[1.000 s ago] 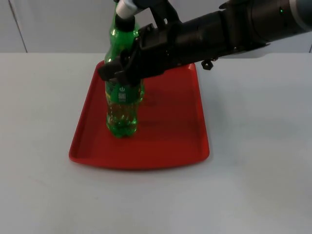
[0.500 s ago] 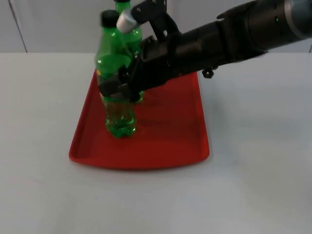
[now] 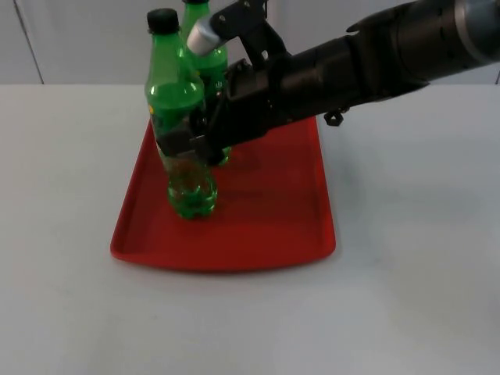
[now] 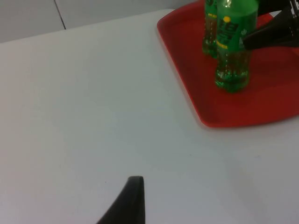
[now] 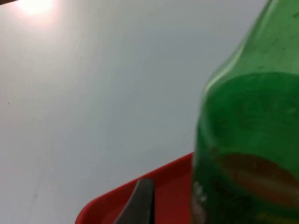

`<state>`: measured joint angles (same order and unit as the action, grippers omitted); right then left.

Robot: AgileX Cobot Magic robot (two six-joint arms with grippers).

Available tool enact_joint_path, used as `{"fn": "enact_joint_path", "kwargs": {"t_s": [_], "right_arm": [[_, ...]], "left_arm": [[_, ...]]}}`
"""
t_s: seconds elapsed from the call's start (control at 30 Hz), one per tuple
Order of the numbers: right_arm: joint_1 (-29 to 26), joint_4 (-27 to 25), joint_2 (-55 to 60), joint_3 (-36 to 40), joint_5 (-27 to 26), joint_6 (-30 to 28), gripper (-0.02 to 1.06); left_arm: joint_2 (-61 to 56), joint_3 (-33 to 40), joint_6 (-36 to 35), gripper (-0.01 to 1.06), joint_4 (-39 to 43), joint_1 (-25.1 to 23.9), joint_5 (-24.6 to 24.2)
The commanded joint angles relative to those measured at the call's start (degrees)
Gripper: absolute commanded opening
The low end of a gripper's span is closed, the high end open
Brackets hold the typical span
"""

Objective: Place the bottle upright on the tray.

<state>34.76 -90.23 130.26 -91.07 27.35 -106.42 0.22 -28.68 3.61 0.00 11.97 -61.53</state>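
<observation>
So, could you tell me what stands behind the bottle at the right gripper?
A second green bottle stands just behind the front bottle on the red tray; the right gripper covers its middle.

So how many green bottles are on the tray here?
2: the front bottle stands on the red tray, between the opened fingers of the right end effector; the rear bottle stands behind it, partly hidden.

Readable text: the label on the green bottle (image 4: pixel 232 44) near the tray's (image 4: pixel 187 88) left edge shows the large Chinese characters 雪碧.
</observation>
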Motion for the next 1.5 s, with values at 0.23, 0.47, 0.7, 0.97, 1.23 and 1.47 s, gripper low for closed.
{"fn": "enact_joint_path", "kwargs": {"t_s": [0.23, 0.47, 0.7, 0.97, 1.23, 1.47], "right_arm": [[0.45, 0.19, -0.53, 0.22, 0.28, 0.97, 0.84], [0.45, 4.01, -1.78, 0.22, 0.41, 5.74, 0.84], [0.45, 16.73, -2.29, 0.22, 2.06, 17.77, 0.84], [0.33, 26.82, -3.28, 0.22, 6.43, 27.17, 0.84], [0.33, 41.37, -6.21, 0.22, 6.89, 40.25, 0.84], [0.33, 55.26, -9.29, 0.22, 8.62, 53.43, 0.84]], "left_arm": [[-0.22, 0.23, 0.15, 1.01, 0.32, -0.05, -0.01], [-0.22, 0.23, 0.15, 1.01, 0.32, -0.05, -0.01], [-0.22, 0.23, 0.15, 1.01, 0.32, -0.05, -0.01], [-0.22, 0.23, 0.15, 1.01, 0.32, -0.05, -0.01], [-0.22, 0.23, 0.15, 1.01, 0.32, -0.05, -0.01], [-0.22, 0.23, 0.15, 1.01, 0.32, -0.05, -0.01]]}}
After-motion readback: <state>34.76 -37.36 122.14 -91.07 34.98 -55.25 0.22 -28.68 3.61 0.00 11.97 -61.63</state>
